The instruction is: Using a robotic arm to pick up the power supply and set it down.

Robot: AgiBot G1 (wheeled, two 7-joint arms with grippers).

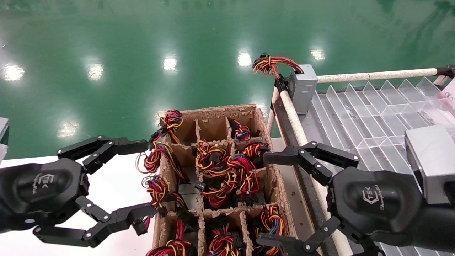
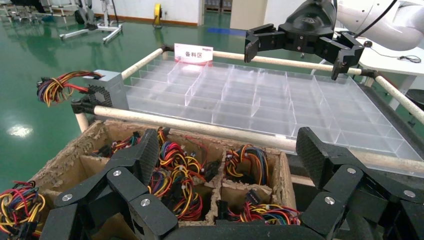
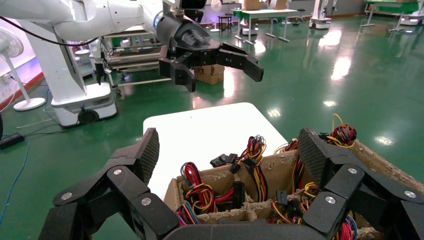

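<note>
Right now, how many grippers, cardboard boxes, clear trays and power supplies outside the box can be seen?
Grippers: 2, the left gripper and the right gripper, both open
cardboard box: 1
clear divided tray: 1
power supply outside the box, at the tray's corner: 1
Total: 5

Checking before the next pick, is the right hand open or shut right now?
Open. The right hand has its fingers spread wide above the cardboard box, nothing between them.
</note>
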